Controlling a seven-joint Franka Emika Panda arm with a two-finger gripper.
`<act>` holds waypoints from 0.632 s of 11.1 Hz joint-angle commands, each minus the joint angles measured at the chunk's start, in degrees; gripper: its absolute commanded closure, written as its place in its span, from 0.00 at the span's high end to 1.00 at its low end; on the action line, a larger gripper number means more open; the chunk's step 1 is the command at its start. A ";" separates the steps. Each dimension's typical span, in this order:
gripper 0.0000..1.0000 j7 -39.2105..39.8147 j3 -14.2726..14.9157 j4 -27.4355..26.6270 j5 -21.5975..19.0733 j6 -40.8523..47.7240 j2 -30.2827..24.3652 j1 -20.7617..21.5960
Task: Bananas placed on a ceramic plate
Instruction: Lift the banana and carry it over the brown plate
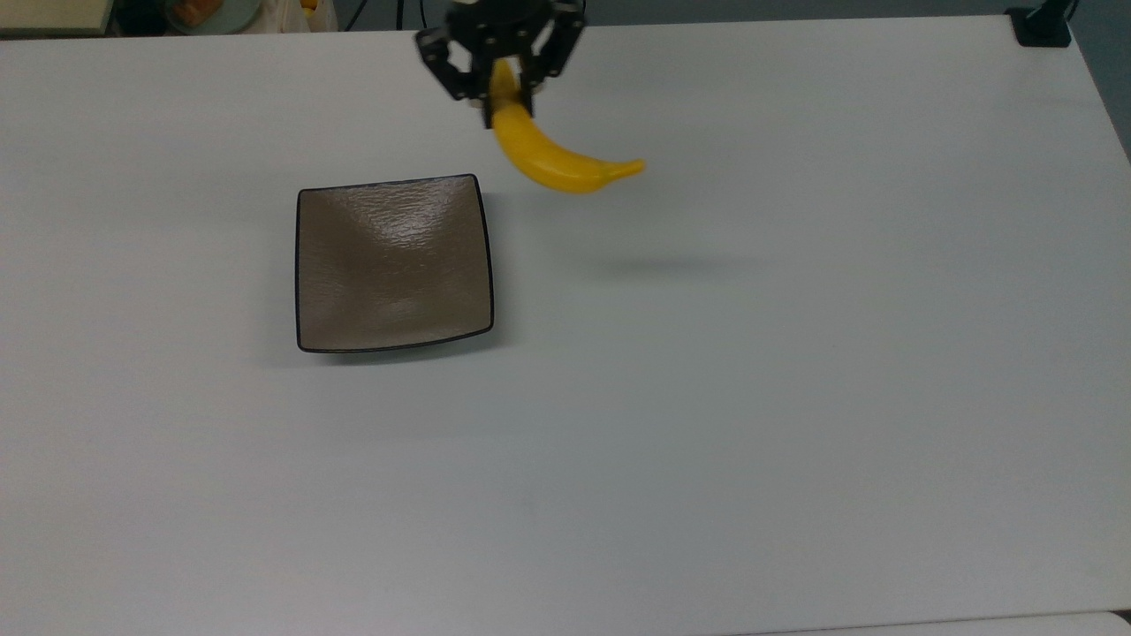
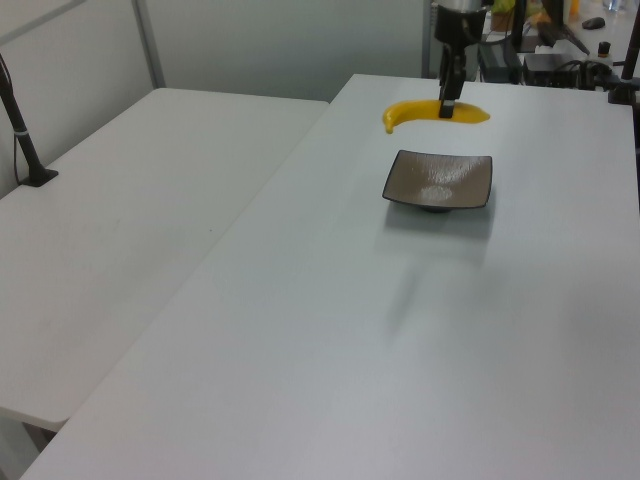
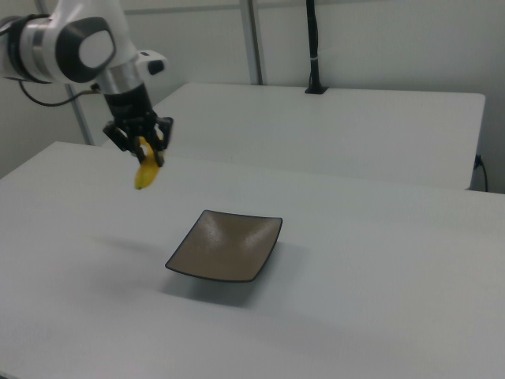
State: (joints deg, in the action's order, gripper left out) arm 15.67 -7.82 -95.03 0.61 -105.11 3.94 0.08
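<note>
The yellow banana (image 1: 552,159) hangs in the air above the white table, with my gripper (image 1: 505,95) shut around its middle part. In the top view it sits up and to the right of the plate (image 1: 393,262), its free tip pointing right. The square grey-brown plate with a black rim lies flat and holds nothing. In the left view the banana (image 2: 412,113) floats beyond the plate (image 2: 438,180), held by the gripper (image 2: 449,104). In the right view the gripper (image 3: 145,148) holds the banana (image 3: 145,173) high, left of the plate (image 3: 226,245).
The banana's shadow (image 1: 671,265) falls on the bare table (image 1: 707,424) right of the plate. A black post base (image 1: 1038,25) stands at the table's far right corner. A second white table (image 2: 120,230) adjoins in the left view, with clutter (image 2: 530,50) past the far edge.
</note>
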 commanded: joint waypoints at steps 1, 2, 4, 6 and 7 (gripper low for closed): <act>0.00 12.85 0.09 -1.56 -1.49 -0.09 0.89 -6.65; 0.00 16.46 0.17 -1.65 -1.32 -0.44 1.51 -8.41; 0.00 19.91 0.17 -1.83 -0.70 -2.98 4.57 -10.35; 0.00 20.10 0.17 -2.61 -0.61 -7.10 8.17 -11.68; 0.00 20.01 0.17 -3.66 -0.52 -10.26 9.23 -11.77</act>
State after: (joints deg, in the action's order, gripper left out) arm 34.46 -7.45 -96.88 0.45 -109.46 10.58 -11.16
